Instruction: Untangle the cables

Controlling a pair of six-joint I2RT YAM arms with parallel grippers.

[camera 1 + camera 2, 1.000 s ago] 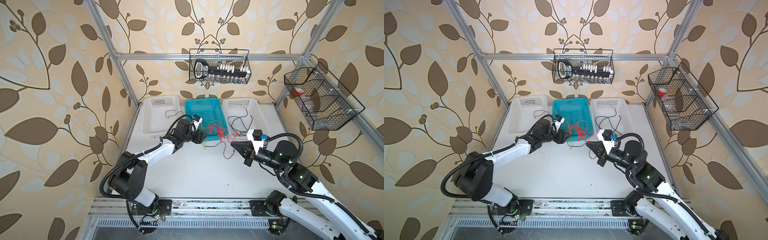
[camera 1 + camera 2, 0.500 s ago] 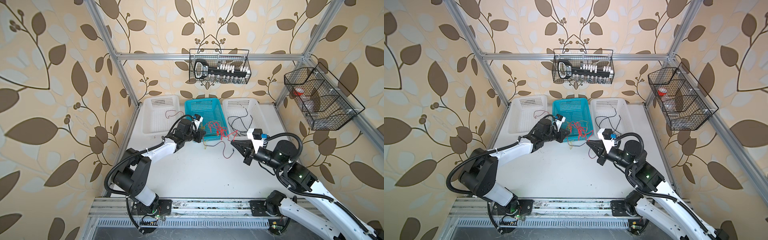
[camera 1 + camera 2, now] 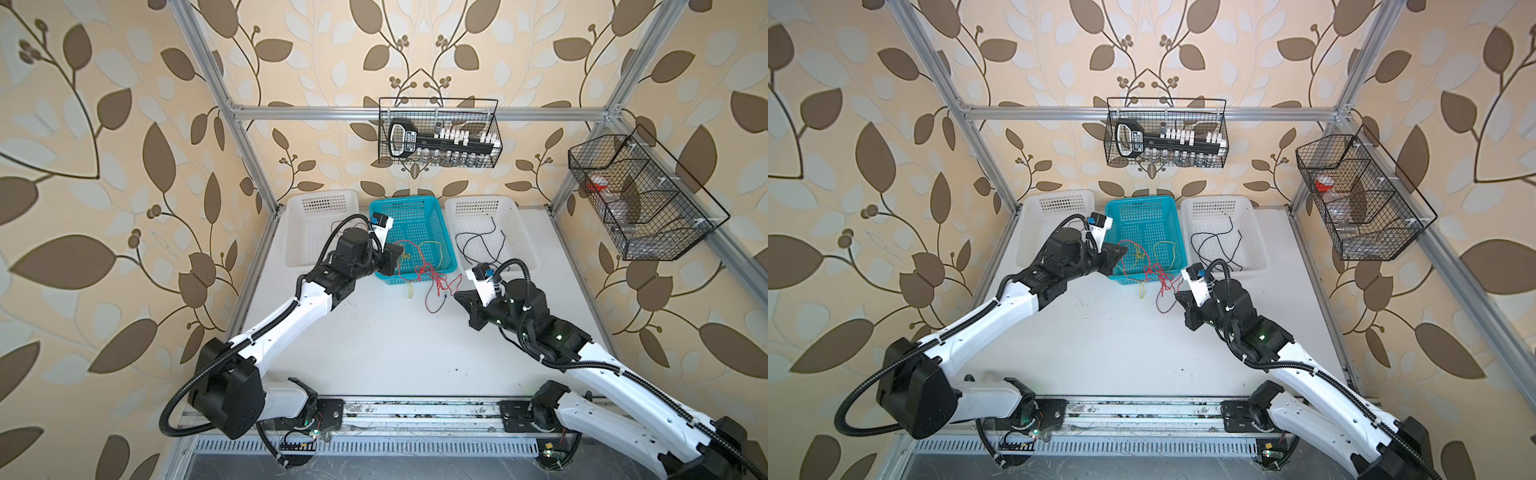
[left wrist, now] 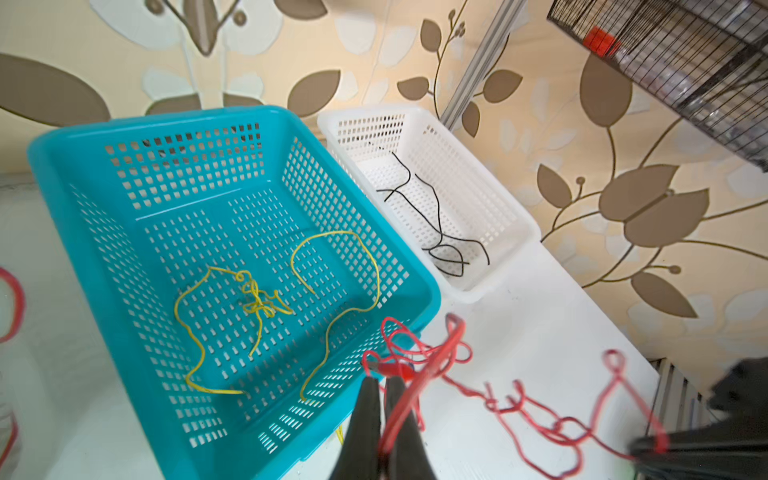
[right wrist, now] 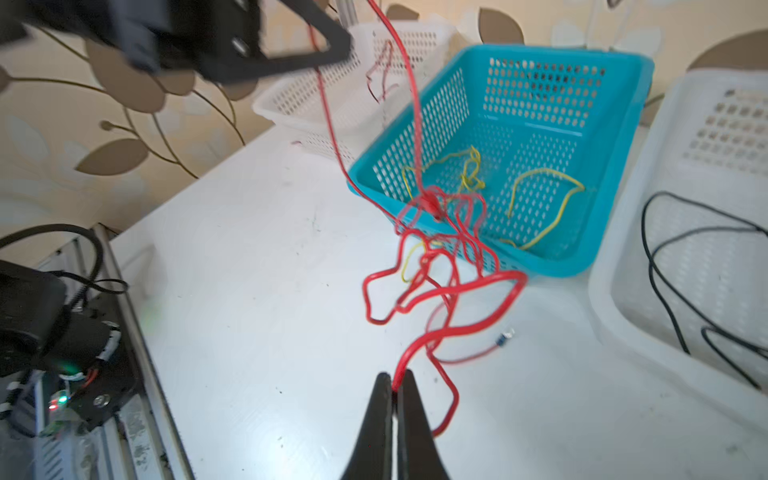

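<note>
Leaf-patterned wallpaper (image 3: 124,166) in cream and brown closes the cell on three sides, with a silver frame (image 3: 332,111) running along its corners. We see one wire rack (image 3: 438,133) hung on the back wall and a second rack (image 3: 640,199) on the right wall. Below them lies a white table (image 3: 374,345), scuffed and dotted with small dark specks. A metal rail (image 3: 415,409) runs along its near edge, where both arms are bolted.

Three bins stand in a row at the back of the table: a left white bin (image 3: 320,203), a teal bin (image 3: 403,201) in the middle and a right white bin (image 3: 482,203). The black cables (image 3: 478,245) lie loose in the right white bin. The yellow cables (image 4: 257,299) lie mostly on the teal bin's floor, with one strand drooping over its front wall onto the table. The red cables (image 3: 432,276) form a knotted bunch that hangs in the air by the teal bin's front edge.

Our left gripper (image 4: 384,386) hangs above the teal bin's near left corner, its jaws pressed together on a red strand. Our right gripper (image 5: 395,384) is held well above the table just in front of the tangle, closed likewise on another red strand. The tangle stretches between the two.
</note>
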